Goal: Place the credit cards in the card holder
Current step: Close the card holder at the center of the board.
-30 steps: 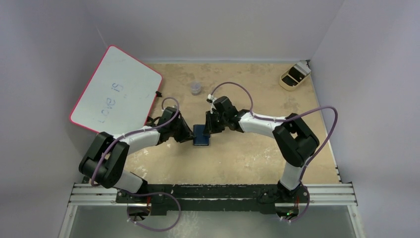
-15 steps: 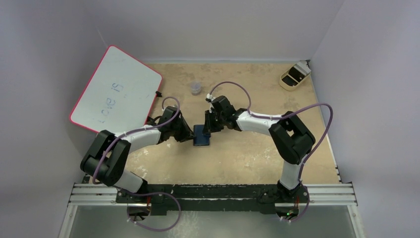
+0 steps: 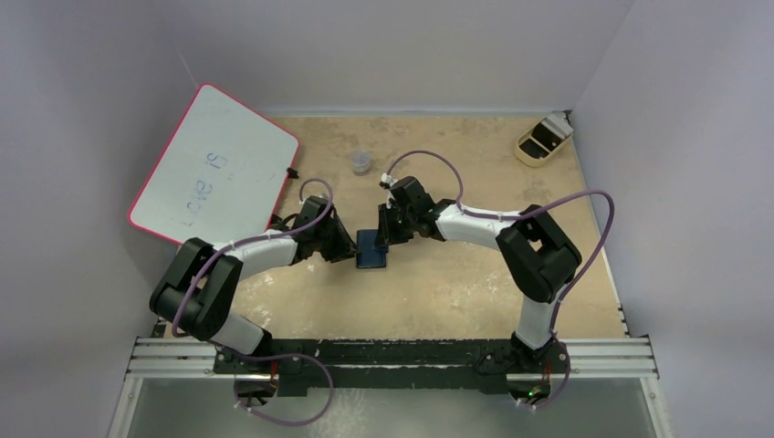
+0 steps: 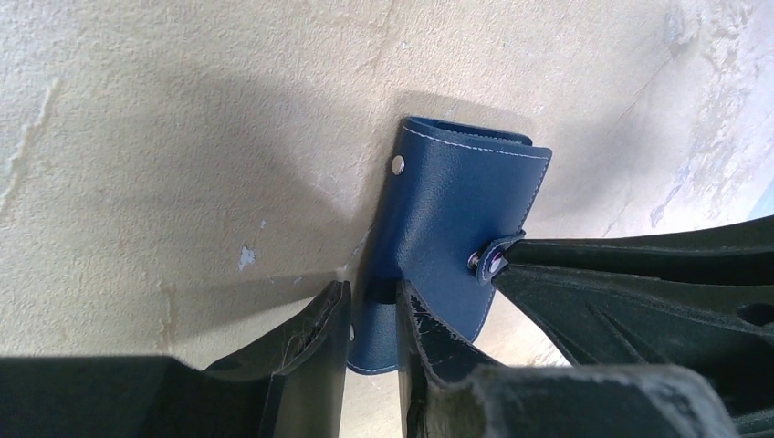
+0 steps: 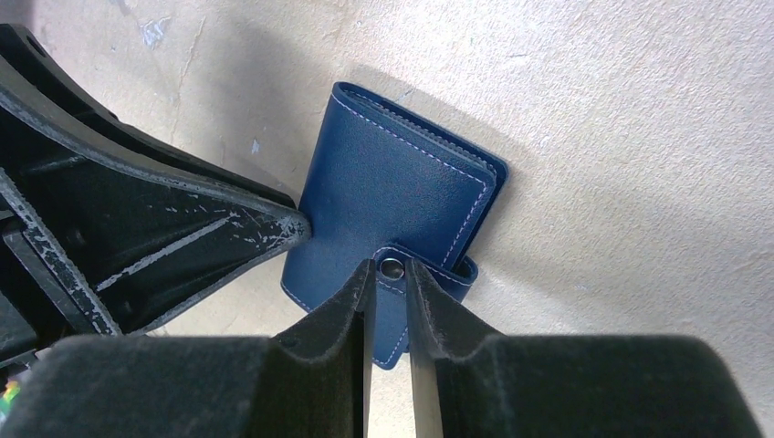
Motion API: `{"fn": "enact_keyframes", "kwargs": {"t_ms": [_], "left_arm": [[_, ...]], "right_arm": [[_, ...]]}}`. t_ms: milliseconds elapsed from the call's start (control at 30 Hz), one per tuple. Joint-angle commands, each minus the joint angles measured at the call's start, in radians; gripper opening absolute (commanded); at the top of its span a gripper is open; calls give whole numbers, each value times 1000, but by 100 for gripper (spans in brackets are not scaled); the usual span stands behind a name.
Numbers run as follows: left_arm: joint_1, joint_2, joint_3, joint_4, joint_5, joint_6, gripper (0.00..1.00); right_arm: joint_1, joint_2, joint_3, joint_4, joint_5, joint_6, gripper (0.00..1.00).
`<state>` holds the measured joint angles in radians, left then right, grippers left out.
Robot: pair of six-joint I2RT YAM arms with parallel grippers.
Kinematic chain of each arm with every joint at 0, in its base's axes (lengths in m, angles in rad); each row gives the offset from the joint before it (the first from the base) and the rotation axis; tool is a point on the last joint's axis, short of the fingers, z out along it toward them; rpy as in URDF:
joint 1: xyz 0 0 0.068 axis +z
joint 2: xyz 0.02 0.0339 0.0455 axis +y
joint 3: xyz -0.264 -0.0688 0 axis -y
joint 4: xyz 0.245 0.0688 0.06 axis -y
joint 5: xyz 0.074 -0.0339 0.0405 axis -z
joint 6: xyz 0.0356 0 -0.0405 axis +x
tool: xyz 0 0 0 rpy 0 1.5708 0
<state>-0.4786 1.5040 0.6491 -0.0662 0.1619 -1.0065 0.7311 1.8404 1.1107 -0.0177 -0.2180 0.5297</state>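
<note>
Both my pincers meet at the middle of the table (image 3: 438, 292), well in from the near edge, on the navy holder (image 3: 371, 248). It lies folded flat on the surface.

My left pincer (image 4: 374, 297) is narrowed on the holder's left side, with the blue edge caught between the fingers. I judge this grip is there to pin the case down so it cannot slide or lift. My right pincer (image 5: 391, 274) comes in from the opposite side and is closed almost to nothing on the tab (image 5: 445, 274), its metal snap sitting right between the fingertips. The tab wraps over the cover, and the matching stud (image 4: 397, 164) shows bare on the other side. So I take this as the opening step: one hand anchors, the other peels the tab and cover back to reach the pockets.

I see none of the cards in any view, so filling has not begun.

Farther off, a small cup (image 3: 361, 162) stands near the far edge. The whiteboard (image 3: 214, 169) overhangs the far-left corner, and a tan tray (image 3: 541, 140) sits in the far-right corner.
</note>
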Motion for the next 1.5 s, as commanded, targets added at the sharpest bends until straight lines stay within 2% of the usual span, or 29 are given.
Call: {"fn": "enact_keyframes", "kwargs": {"t_ms": [0,767,1200,1467], "left_arm": [[-3,-5,26,4,-32,30,24],[-4,24,1,81,11,-13,20],[-4,20,-11,101,29,-27,20],[-4,18,-15,103,31,-27,20]], "right_arm": [[-4,-14,4,10,40,-18,21],[22,-12,8,57,-44,13,19],[19,-101,18,-55,71,9,21],[19,-85,6,-53,65,0,20]]}}
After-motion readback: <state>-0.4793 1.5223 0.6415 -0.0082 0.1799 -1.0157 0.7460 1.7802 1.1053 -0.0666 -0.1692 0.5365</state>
